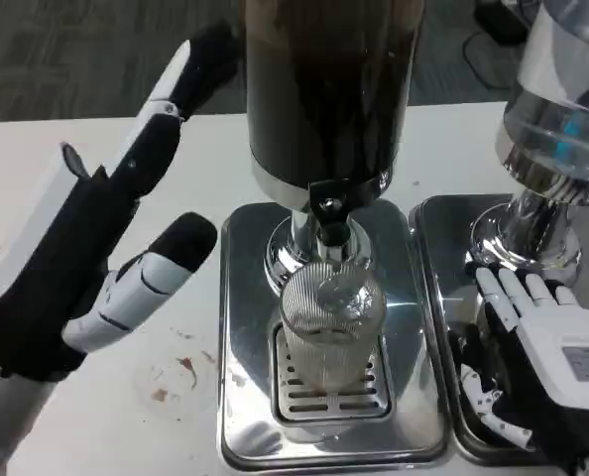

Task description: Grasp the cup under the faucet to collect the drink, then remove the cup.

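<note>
Cup [331, 327] stands on the drip tray [245, 397] under the faucet [328, 213], ungrasped. Left hand [106, 248] at nine o'clock, fingers apart, must close on it; right hand [532, 357] rests fingers spread.

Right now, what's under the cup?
The cup stands on the slotted drain grate of the steel drip tray, below the faucet. The cup covers part of the grate; what lies beneath the slots can't be seen.

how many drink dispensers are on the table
2. The dark dispenser stands in the middle on its steel tray, above the cup. The clear dispenser stands at the right edge, partly cut off; more may lie outside the picture.
</note>
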{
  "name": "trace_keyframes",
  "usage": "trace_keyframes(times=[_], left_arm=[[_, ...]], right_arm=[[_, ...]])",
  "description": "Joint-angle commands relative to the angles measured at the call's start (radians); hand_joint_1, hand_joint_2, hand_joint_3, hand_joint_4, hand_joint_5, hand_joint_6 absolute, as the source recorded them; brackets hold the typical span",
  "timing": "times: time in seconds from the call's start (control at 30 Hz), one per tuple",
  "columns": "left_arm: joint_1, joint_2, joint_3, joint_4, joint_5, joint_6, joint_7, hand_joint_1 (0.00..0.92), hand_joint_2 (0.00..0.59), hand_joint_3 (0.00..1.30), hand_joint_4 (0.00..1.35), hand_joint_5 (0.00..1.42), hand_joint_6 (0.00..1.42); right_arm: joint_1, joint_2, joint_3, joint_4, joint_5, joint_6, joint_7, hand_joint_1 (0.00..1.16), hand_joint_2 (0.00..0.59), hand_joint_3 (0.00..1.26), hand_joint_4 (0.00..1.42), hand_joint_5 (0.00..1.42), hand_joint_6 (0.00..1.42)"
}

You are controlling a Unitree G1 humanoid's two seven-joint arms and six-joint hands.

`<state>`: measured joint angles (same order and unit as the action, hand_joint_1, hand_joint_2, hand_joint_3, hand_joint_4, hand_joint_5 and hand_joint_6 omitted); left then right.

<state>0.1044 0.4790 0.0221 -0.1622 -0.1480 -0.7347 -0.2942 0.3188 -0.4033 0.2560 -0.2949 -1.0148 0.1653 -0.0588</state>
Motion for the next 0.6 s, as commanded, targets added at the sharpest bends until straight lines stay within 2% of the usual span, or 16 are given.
trace_keyframes(times=[0.03, 0.3, 0.6], left_arm=[[0.026, 0.02, 0.016, -0.065, -0.03, 0.027, -0.055, 0.0, 0.232, 0.04, 0.0, 0.07, 0.07], [0.05, 0.029, 0.04, -0.091, -0.087, 0.081, -0.131, 0.0, 0.237, 0.13, 0.0, 0.17, 0.16], [0.008, 0.009, -0.017, -0.069, -0.167, 0.237, -0.24, 0.0, 0.215, 0.14, 0.0, 0.17, 0.13]], right_arm=[[0.003, 0.003, 0.001, -0.01, 0.003, -0.004, 0.008, 0.39, 0.573, 0.0, 0.0, 0.0, 0.0], [0.004, 0.022, -0.002, -0.007, 0.012, 0.004, 0.009, 0.39, 0.573, 0.0, 0.0, 0.0, 0.0], [0.04, 0.056, 0.0, -0.033, -0.005, 0.027, 0.008, 0.39, 0.573, 0.0, 0.0, 0.0, 0.0]])
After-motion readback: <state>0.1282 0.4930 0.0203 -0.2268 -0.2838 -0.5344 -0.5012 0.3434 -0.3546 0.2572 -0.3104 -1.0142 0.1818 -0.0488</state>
